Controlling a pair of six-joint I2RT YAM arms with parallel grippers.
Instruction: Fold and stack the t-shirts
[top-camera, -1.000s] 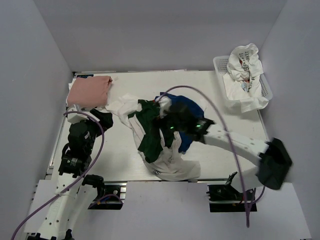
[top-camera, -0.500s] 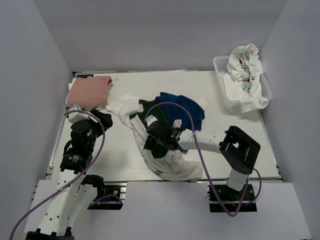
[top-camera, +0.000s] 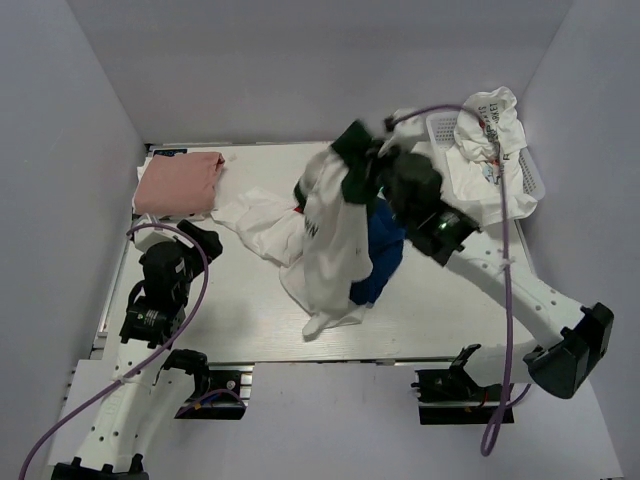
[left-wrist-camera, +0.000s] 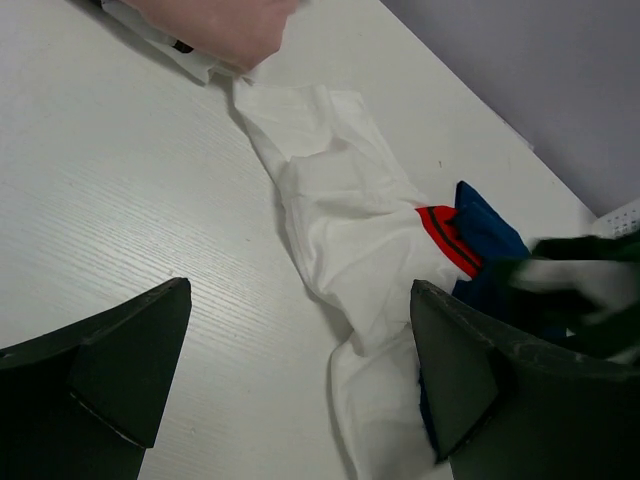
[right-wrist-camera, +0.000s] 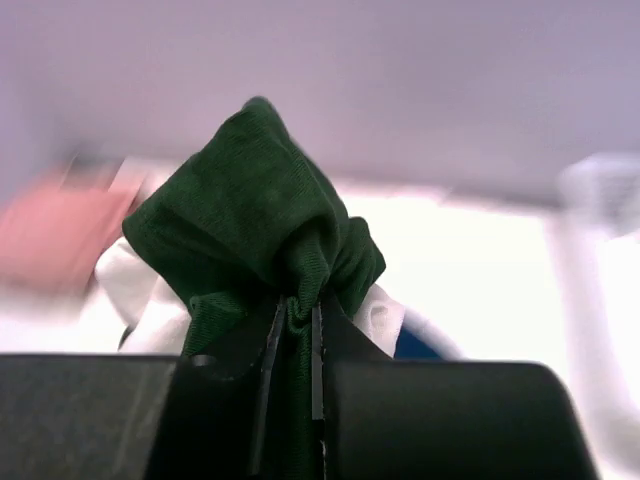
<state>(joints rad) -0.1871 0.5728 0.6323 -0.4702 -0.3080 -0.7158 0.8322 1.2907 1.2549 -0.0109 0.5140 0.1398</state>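
The right gripper (top-camera: 368, 160) hangs in the air just left of the white plastic lattice basket (top-camera: 440, 128), its jaws pinched tight on a bunched fold of the dark-green and white cloth t-shirt (top-camera: 335, 215). In the right wrist view the green fabric wells up out of the thin slit between the two black fingers (right-wrist-camera: 420, 420). From that grip the shirt hangs in a long drape that runs away from the basket towards the near edge of the white wood-grain table (top-camera: 230, 300), where its lower end reaches the table top.

A crumpled royal-blue cloth t-shirt (top-camera: 385, 255) lies partly under the drape, on the side nearer the basket. Farther from the basket, a rumpled white cloth t-shirt with a red print edge (top-camera: 255, 215) is spread flat on the table, touching the blue one. The folded salmon-pink cloth t-shirt (top-camera: 180, 182) sits at the far corner of the table opposite the basket. Inside the basket a crumpled white printed t-shirt (top-camera: 490, 125) is heaped, spilling over the near rim.

The left gripper (top-camera: 200, 240) is well apart from the basket, just on the near side of the pink shirt. Its jaws are spread wide with nothing between them, above bare table beside the white shirt
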